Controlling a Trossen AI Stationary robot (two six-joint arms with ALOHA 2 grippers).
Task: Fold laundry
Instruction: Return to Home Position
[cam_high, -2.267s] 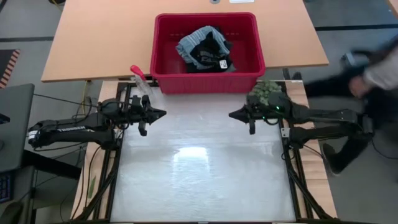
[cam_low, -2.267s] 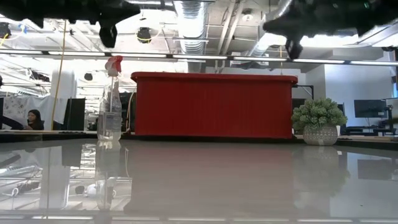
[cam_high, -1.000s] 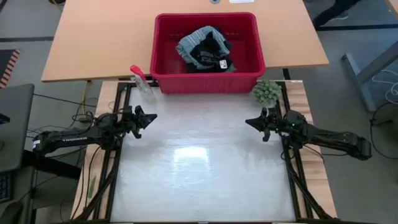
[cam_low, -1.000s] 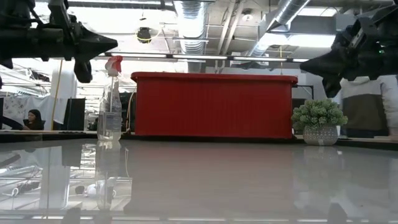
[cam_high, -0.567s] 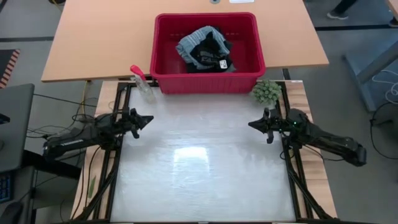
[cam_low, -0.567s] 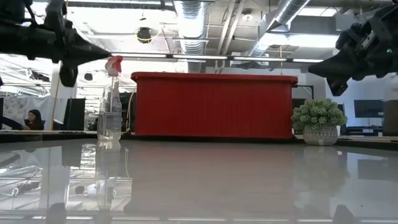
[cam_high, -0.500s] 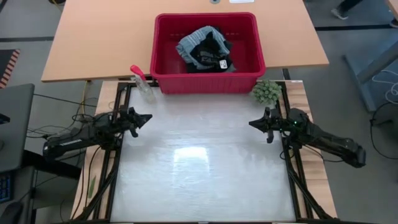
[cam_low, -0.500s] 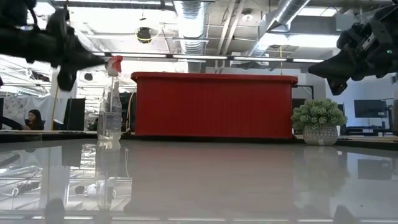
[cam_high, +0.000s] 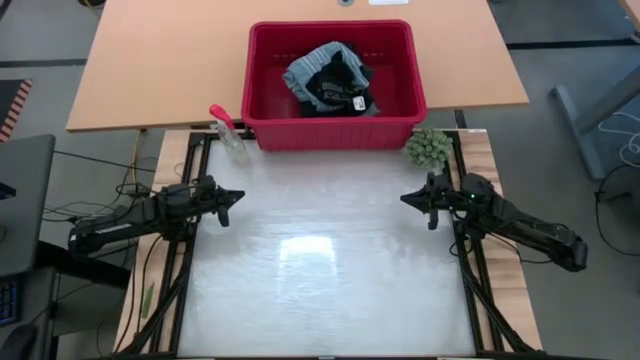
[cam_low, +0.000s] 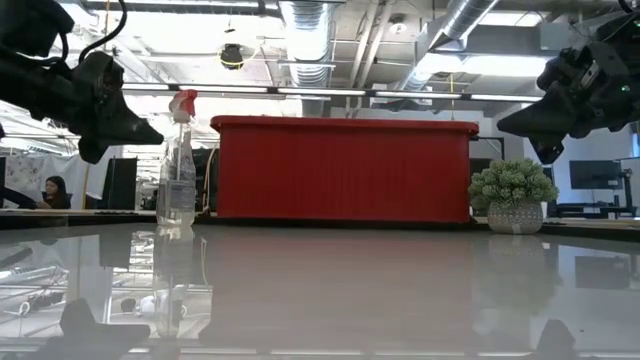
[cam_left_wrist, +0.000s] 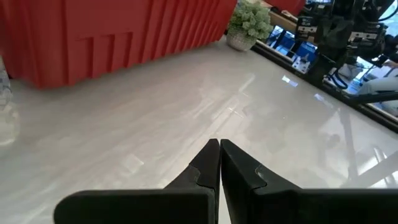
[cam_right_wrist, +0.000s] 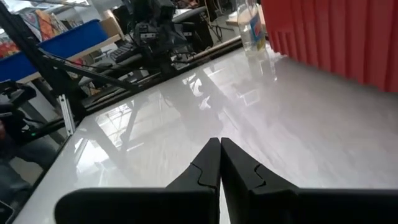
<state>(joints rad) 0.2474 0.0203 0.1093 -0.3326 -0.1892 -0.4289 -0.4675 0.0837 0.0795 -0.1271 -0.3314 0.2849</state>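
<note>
The laundry, a heap of light blue and black cloth with a white tag, lies in the red basket at the table's far edge. In the low view the basket's wall hides it. My left gripper hovers shut over the table's left side, holding nothing. My right gripper hovers shut over the right side, also holding nothing. Both point toward the table's middle, well short of the basket.
A spray bottle stands left of the basket, and a small green fuzzy ball in a pot stands right of it, just beyond my right gripper. The white tabletop stretches between the arms. A wooden table lies behind.
My left gripper has drawn back toward the table's left edge, sunk a good way and turned at the wrist, staying shut. The laundry and the basket have not moved.
</note>
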